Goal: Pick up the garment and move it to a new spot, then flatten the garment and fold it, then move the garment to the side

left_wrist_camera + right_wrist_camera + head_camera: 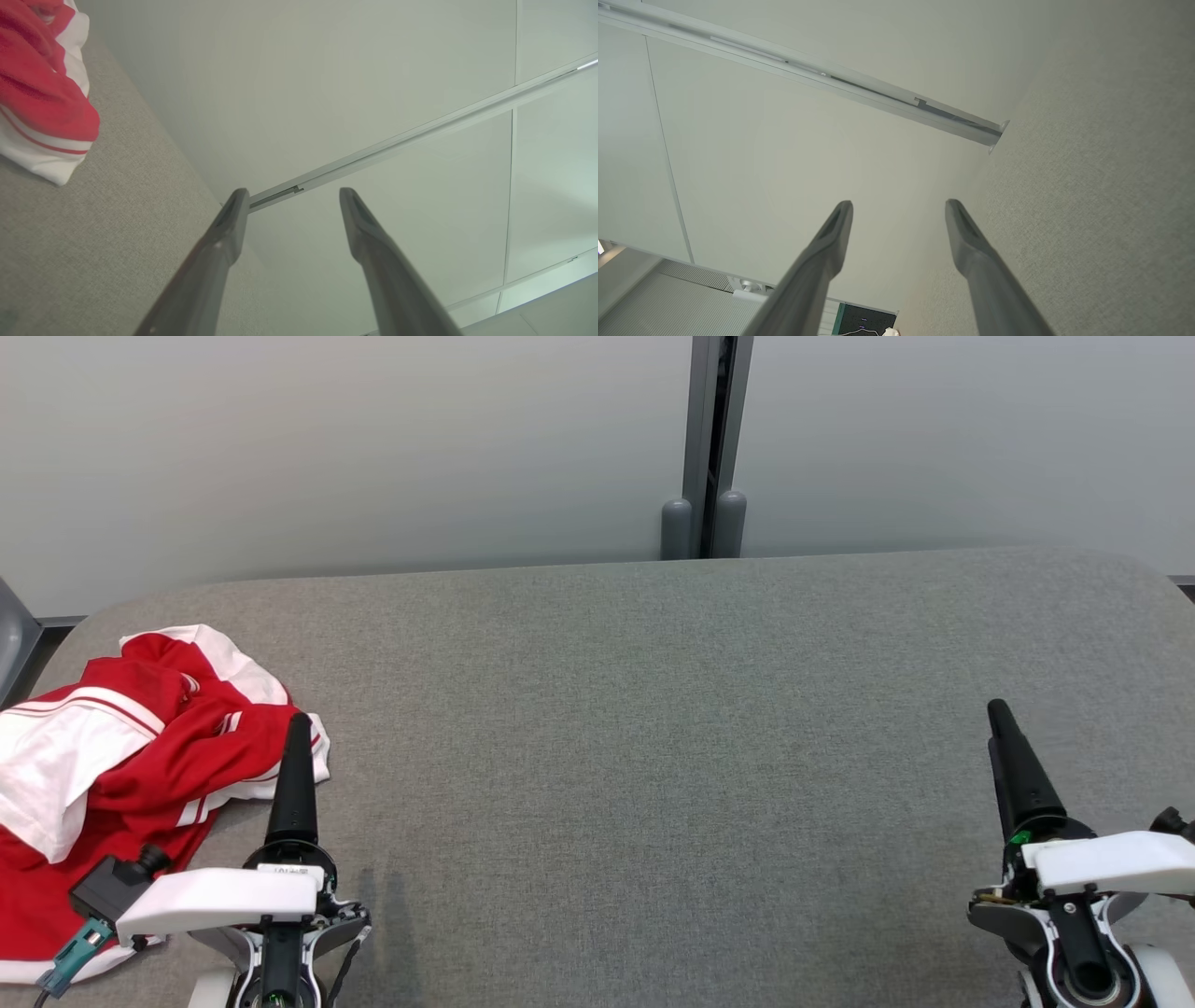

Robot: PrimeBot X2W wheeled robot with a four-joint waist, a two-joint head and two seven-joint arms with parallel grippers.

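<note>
**Tech A:** Status, both end effectors?

**Tech B:** Left end effector point(293, 193) is standing wide open, fingers spread, gripping nothing. Right end effector point(899, 205) is showing the same config: wide open, empty. Both are hovering well above the tabletop point(653, 756), one at lower left of the head frame, the other at lower right.

**Tech A:** Garment loc?

**Tech B:** The garment point(140, 747), red w/ white panels and stripes, is lying crumpled on the tabletop at the left edge of the head frame, mid to lower left. The left end effector's finger is overlapping its right-hand edge in that view, so contact can't be confirmed. In the left wrist frame the cloth is sitting at upper left, apart from the fingertips. The right end effector is sitting well apart from it.

**Tech A:** Handling characteristics?

**Tech B:** Judging by the folds: soft, light, limp, not fragile. It is probably going to sag and drape once lifted. Layers may be sliding apart if only the top one is pinched.

**Tech A:** Rec. grasp pt?

**Tech B:** Est. only. The bunched red ridge w/ white striping nearest the left fingertips is offering the thickest fold, so pinching through several layers there should be giving a secure hold. For flattening, corners are preferable, but none are identifiable in the crumple.
</note>
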